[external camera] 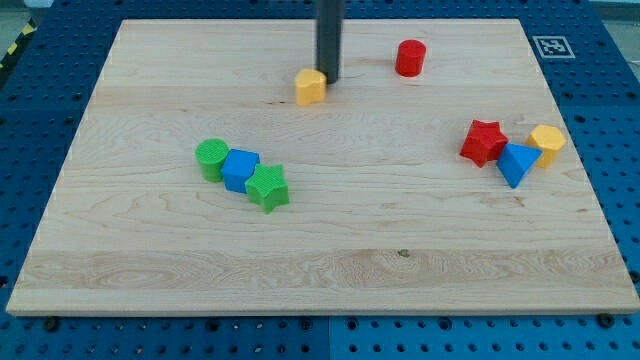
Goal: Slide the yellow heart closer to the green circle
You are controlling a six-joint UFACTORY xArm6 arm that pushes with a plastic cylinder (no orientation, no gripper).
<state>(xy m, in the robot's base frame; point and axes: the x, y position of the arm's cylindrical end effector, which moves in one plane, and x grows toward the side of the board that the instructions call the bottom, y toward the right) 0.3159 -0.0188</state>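
The wooden bench (320, 270) fills most of the view, a pale board lying on a blue perforated surface (610, 120), with a small black-and-white marker (549, 46) at its corner toward the view's top right. The dark rod (329, 35) comes down from the view's top edge, and my tip (329, 79) rests on the board touching the yellow heart (311, 87) on that block's right-hand, upper side. The arm carries no jaws, so there is nothing to stand apart or together. The yellow heart sits in the upper middle of the board, well apart from the green circle (211, 158), which lies toward the view's left at mid-height. Touching the green circle on its right is a blue block (240, 169), and just below and right of that, touching it, is a green star (268, 188); the three form a short diagonal row. A red cylinder (410, 58) stands alone near the view's top, right of the rod. At the view's right a red star (484, 142), a blue triangle (517, 163) and a second yellow block (547, 143) cluster closely together.
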